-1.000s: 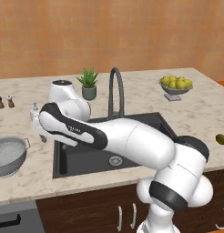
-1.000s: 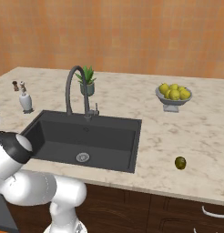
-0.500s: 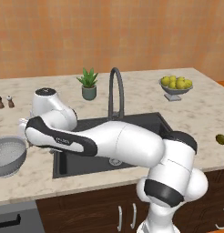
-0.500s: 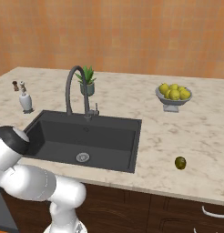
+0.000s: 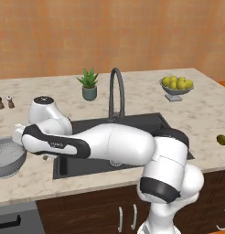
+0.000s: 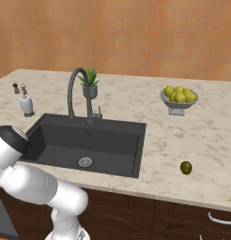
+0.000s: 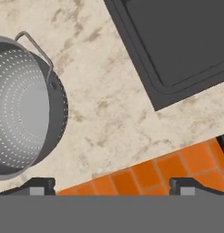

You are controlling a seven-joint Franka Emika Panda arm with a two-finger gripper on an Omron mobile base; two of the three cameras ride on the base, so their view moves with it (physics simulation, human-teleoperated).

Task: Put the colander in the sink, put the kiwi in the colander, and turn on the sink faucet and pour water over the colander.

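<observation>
The colander [image 7: 22,104] stands upright on the counter left of the sink, its perforated bowl empty and a wire handle showing. It sits at the far left in the left base view [image 5: 7,157]. My gripper [image 7: 113,186] hangs open above the counter between colander and sink [image 7: 177,41], nothing between its fingertips [image 7: 38,185]. The black sink [image 6: 89,140] is empty, with the dark gooseneck faucet [image 6: 77,91] behind it. The kiwi [image 6: 185,167] lies on the counter right of the sink, near the front edge [image 5: 222,139].
A grey bowl of yellow fruit [image 6: 179,97] stands at the back right. A potted plant [image 6: 90,82] is behind the faucet, and a white soap pump [image 6: 26,104] left of the sink. The counter's front edge and orange floor [image 7: 168,168] lie just below my hand.
My arm has swung further left and lower, from over the sink's left side to the counter beside the colander. Colander and kiwi have not moved. The jaws stayed open.
</observation>
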